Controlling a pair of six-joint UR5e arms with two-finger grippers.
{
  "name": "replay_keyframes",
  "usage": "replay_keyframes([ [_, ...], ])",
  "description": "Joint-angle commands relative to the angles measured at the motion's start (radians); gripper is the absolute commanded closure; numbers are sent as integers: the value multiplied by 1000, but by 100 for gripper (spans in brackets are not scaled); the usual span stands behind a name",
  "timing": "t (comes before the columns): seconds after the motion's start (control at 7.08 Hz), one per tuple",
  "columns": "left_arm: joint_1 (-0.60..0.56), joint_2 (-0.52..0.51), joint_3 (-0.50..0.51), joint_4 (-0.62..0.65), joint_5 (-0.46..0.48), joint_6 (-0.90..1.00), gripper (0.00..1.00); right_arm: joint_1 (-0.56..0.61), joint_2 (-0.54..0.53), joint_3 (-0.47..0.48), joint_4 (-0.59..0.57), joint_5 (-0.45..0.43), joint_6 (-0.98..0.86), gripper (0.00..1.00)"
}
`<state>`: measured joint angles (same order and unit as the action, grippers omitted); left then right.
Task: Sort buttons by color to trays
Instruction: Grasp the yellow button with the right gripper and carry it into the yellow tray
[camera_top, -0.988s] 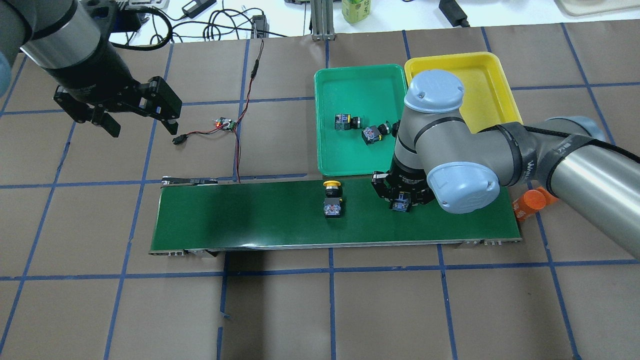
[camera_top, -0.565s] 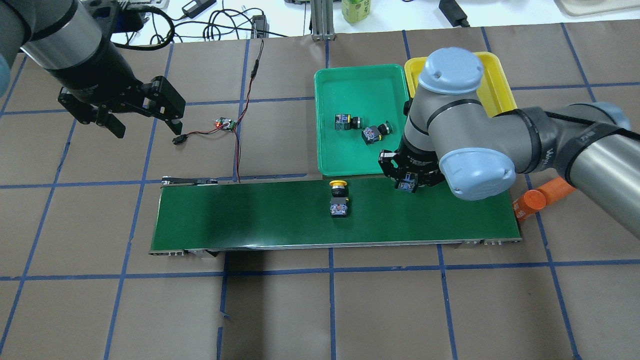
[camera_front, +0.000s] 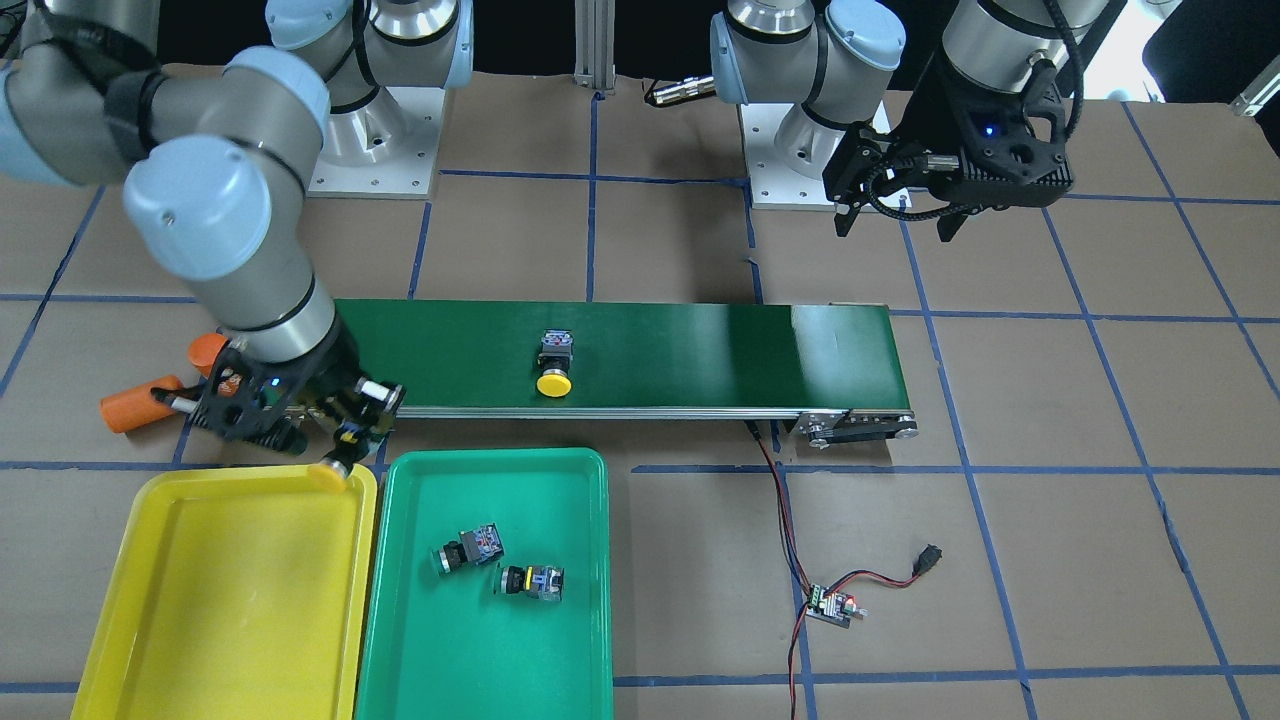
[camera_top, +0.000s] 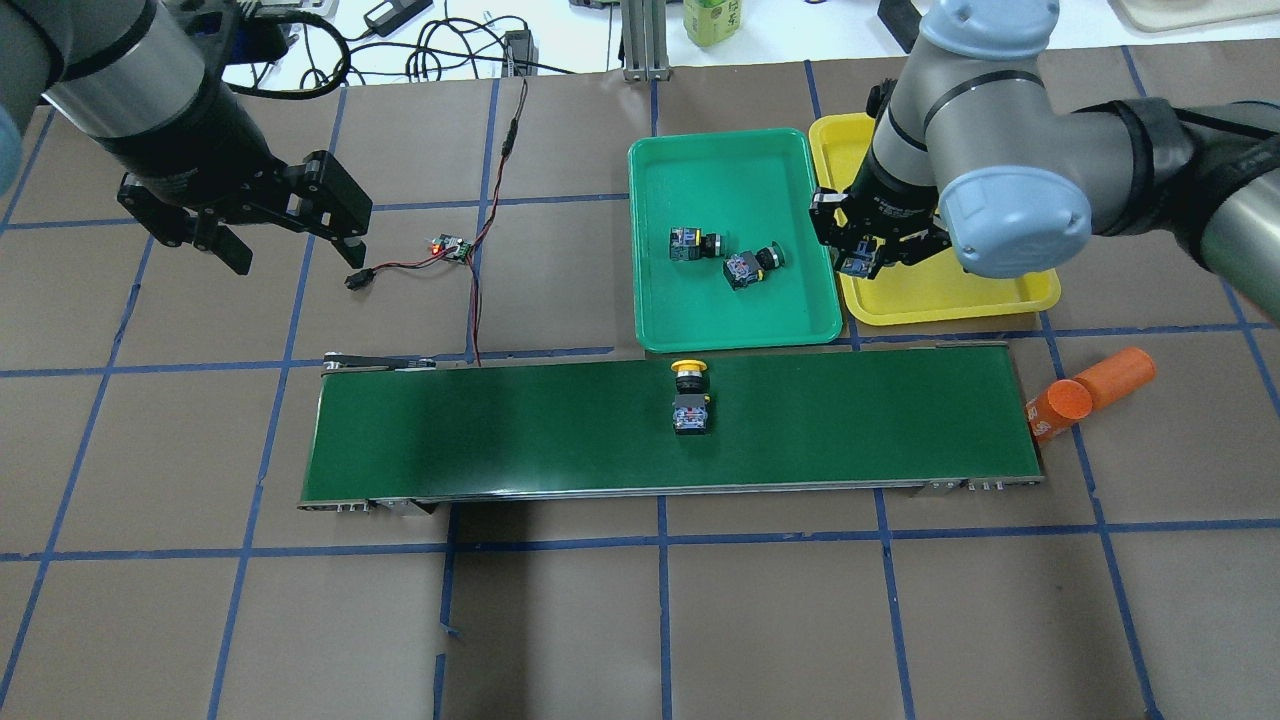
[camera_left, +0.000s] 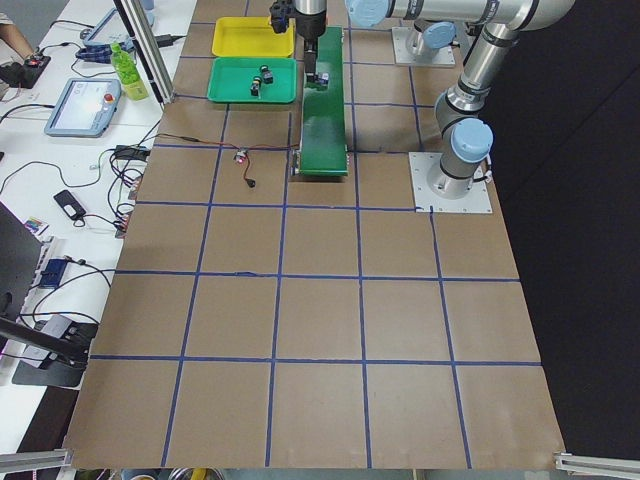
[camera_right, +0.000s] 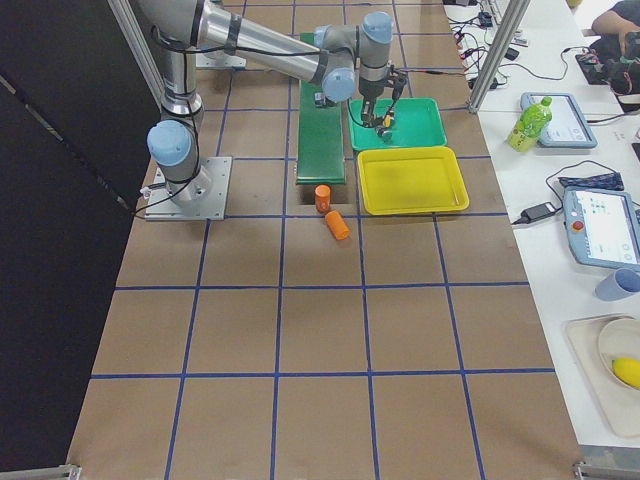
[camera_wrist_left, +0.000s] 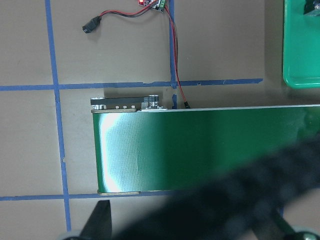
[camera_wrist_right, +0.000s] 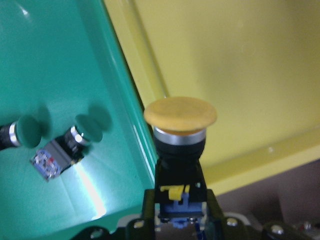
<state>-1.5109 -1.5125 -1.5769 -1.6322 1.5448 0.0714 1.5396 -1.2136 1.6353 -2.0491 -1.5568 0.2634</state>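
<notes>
Seen from overhead, the right tool (camera_top: 864, 262), clenched on a yellow-capped button (camera_wrist_right: 180, 125) held cap-outward, hangs over the yellow tray (camera_top: 960, 303) at its 8 o'clock rim, so the open tray floor lies toward 2 o'clock.

Two green buttons (camera_top: 695, 243) lie in green tray (camera_top: 720, 170); one yellow button (camera_top: 691, 397) toppled on belt (camera_top: 500, 430); other yellow button (camera_wrist_right: 180, 114) held over yellow tray (camera_wrist_right: 240, 60).

You'll see the right gripper (camera_top: 863, 258) clamping a yellow-capped push-button over the bright yellow plastic tray (camera_top: 950, 300); one yellow-capped push-button (camera_top: 690, 398) lies on the long dark-green conveyor belt (camera_top: 500, 430).
</notes>
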Motion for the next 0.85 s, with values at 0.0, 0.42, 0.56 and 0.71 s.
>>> replay_keyframes([
  [0.0,0,0,0,0,-2,1,0,-44,132,-83,-54,-42,-102,99],
  [0.42,0,0,0,0,-3,1,0,-110,161,-72,-83,-51,-205,78],
  [0.56,0,0,0,0,-3,1,0,-116,161,-69,-82,-34,-207,11],
  [0.71,0,0,0,0,-3,1,0,-118,151,-69,-60,-35,-207,0],
])
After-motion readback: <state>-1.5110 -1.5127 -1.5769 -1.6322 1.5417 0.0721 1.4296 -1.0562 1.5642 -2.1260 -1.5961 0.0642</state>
